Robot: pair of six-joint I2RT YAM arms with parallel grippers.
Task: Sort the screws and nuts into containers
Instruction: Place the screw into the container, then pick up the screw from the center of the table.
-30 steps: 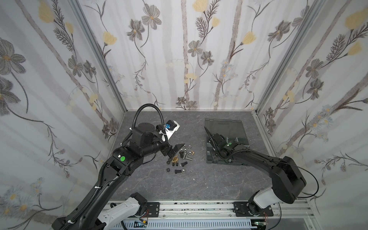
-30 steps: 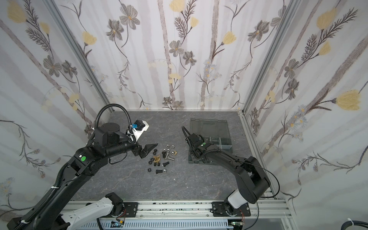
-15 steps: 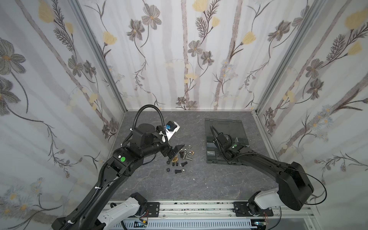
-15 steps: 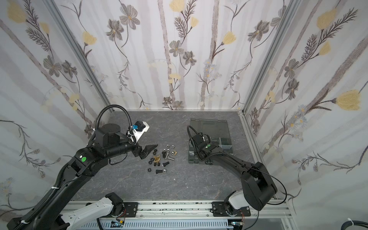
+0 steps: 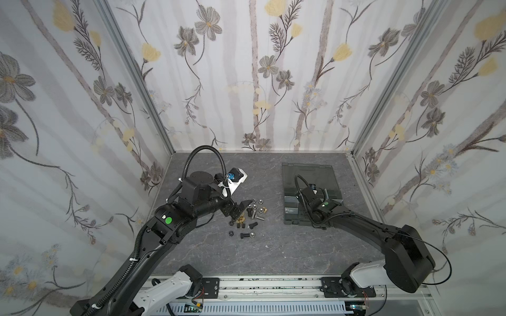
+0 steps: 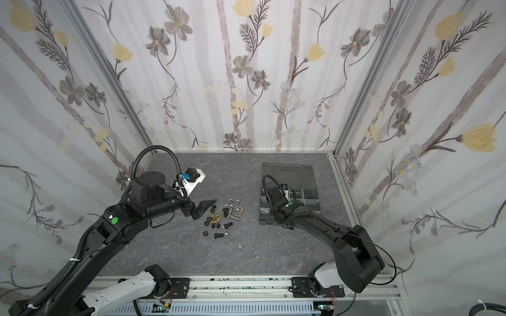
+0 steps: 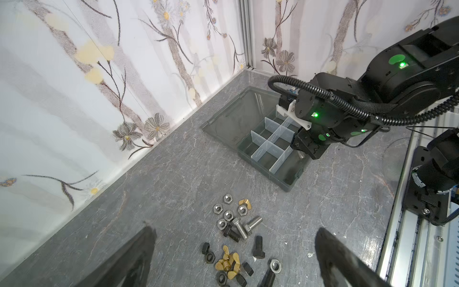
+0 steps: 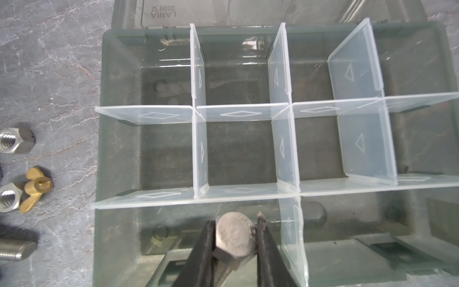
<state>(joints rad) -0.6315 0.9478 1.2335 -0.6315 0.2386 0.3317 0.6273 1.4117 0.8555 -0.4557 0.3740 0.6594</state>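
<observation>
Above the box (image 8: 119,74)'s corner compartment nearest the pile (image 7: 231,258): silver bolt (image 8: 234,236) pinched by its head in the right pincer (image 8: 236,220), shank pointing straight down into it; left pincer (image 7: 236,232) spread wide over the pile.

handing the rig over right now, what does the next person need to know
Left gripper: open, holding nothing, at the pile of screws and nuts lying loose on the table.
Right gripper: shut on a silver screw, over a compartment of the open organizer box.
Done: no hardware in the compartments that show.
Left: drop this screw, then sort the whole pile.
</observation>
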